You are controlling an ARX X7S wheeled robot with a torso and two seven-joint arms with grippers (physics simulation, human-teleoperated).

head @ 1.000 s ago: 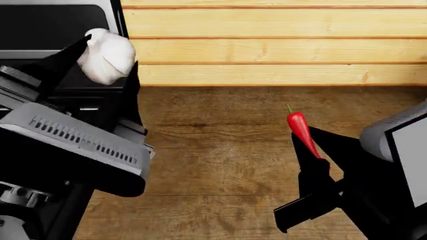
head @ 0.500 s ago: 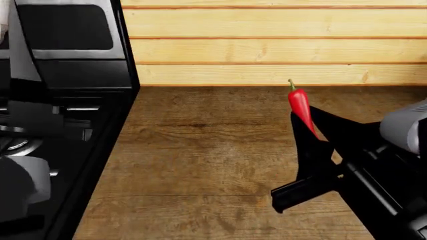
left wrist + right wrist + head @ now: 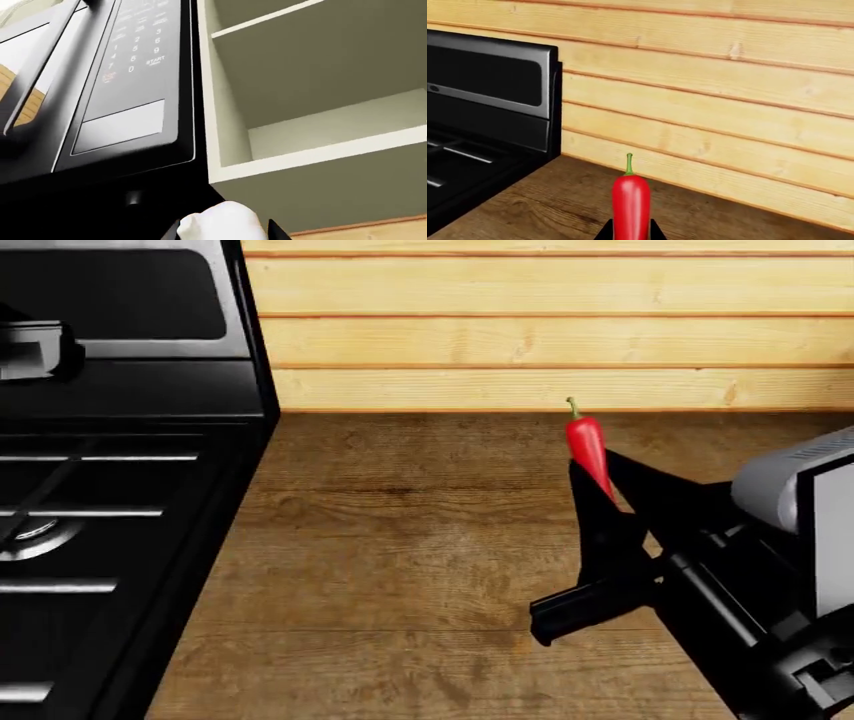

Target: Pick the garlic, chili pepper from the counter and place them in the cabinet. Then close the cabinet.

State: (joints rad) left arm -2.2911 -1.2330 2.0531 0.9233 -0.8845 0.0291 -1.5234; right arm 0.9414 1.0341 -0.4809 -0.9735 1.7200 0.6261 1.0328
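My left gripper is shut on the white garlic, which is held just below the open cabinet. The cabinet's pale interior and its shelf show from underneath. The left gripper is out of the head view. My right gripper is shut on the red chili pepper, held upright with its green stem up, above the brown counter near the back wall. The right wrist view shows the chili pepper between the black fingertips.
A black microwave with a keypad hangs right beside the cabinet. The black stove takes the left side of the head view, next to the counter. A light wooden plank wall runs behind both.
The left arm with the garlic has risen out of the head view, uncovering the stove. The right gripper has lifted the chili pepper higher and slightly left.
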